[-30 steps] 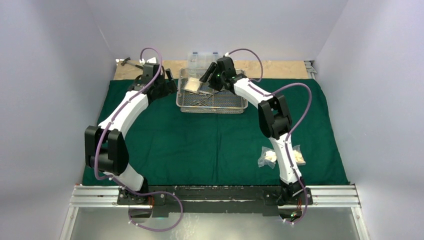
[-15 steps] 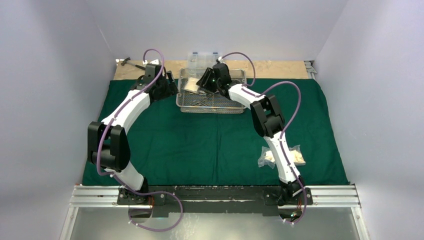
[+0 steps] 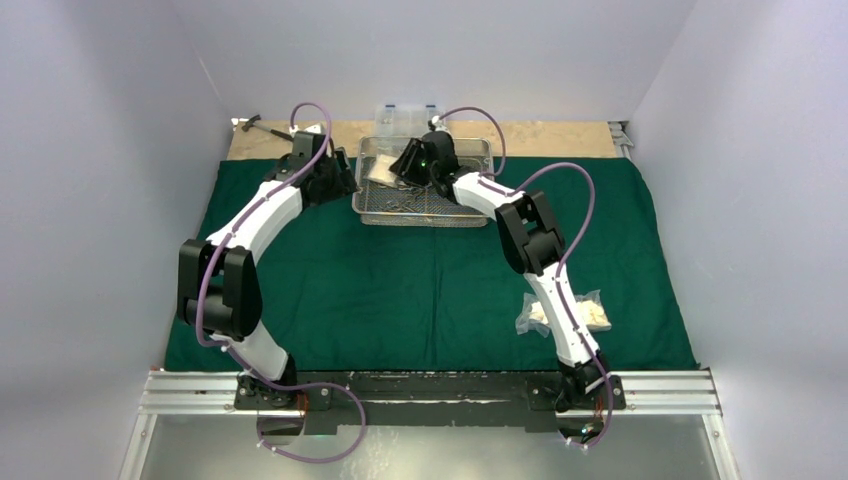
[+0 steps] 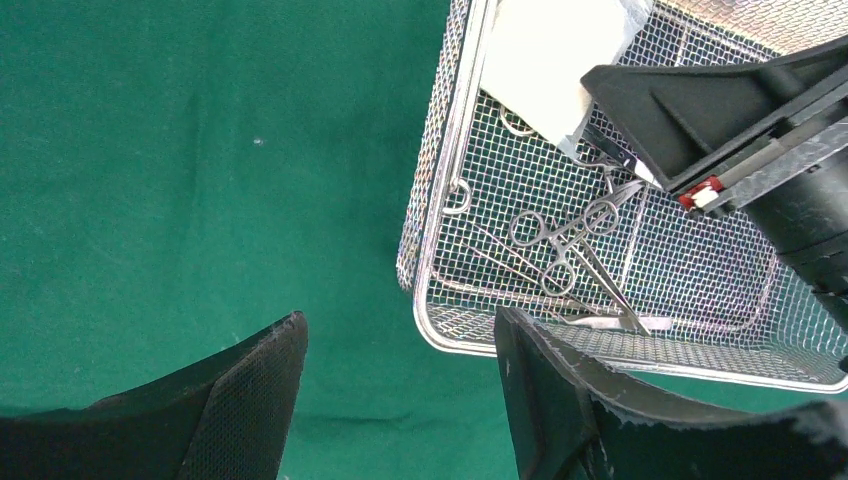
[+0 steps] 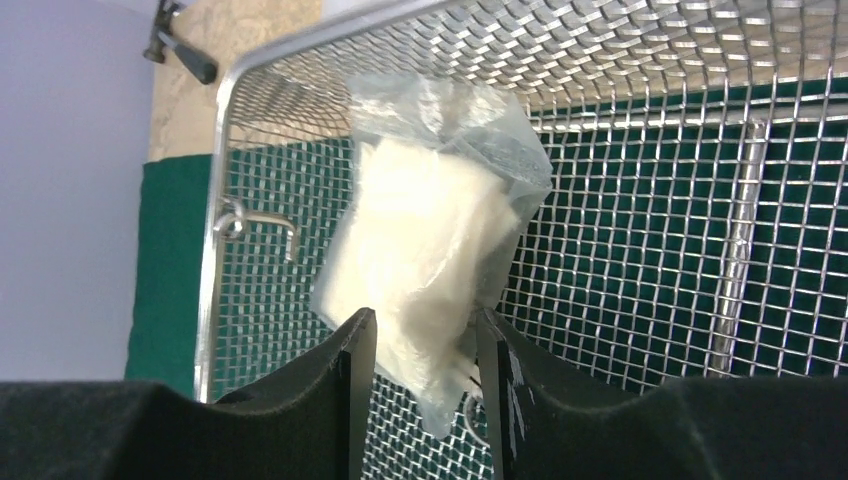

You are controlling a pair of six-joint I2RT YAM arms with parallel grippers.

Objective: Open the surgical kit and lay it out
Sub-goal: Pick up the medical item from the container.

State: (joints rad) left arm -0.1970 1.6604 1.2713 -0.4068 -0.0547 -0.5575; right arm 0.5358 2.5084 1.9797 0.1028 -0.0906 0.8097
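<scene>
The steel mesh tray (image 3: 425, 218) sits at the back of the spread dark green cloth (image 3: 400, 290). My right gripper (image 3: 405, 165) reaches into its left end, its jaws (image 5: 420, 340) closing around a clear packet of white gauze (image 5: 430, 230). Scissors-like instruments (image 4: 565, 250) lie on the tray floor. My left gripper (image 4: 400, 350) is open and empty, just off the tray's left corner (image 4: 440, 200) above the cloth. Two more gauze packets (image 3: 535, 315) (image 3: 597, 312) lie on the cloth at the front right.
A clear plastic compartment box (image 3: 405, 112) stands behind the tray on the wooden strip. A small hammer (image 3: 258, 125) lies at the back left. White walls enclose the table on three sides.
My right gripper has moved left and down into the tray's left end, onto the gauze packet. My left gripper has moved slightly down.
</scene>
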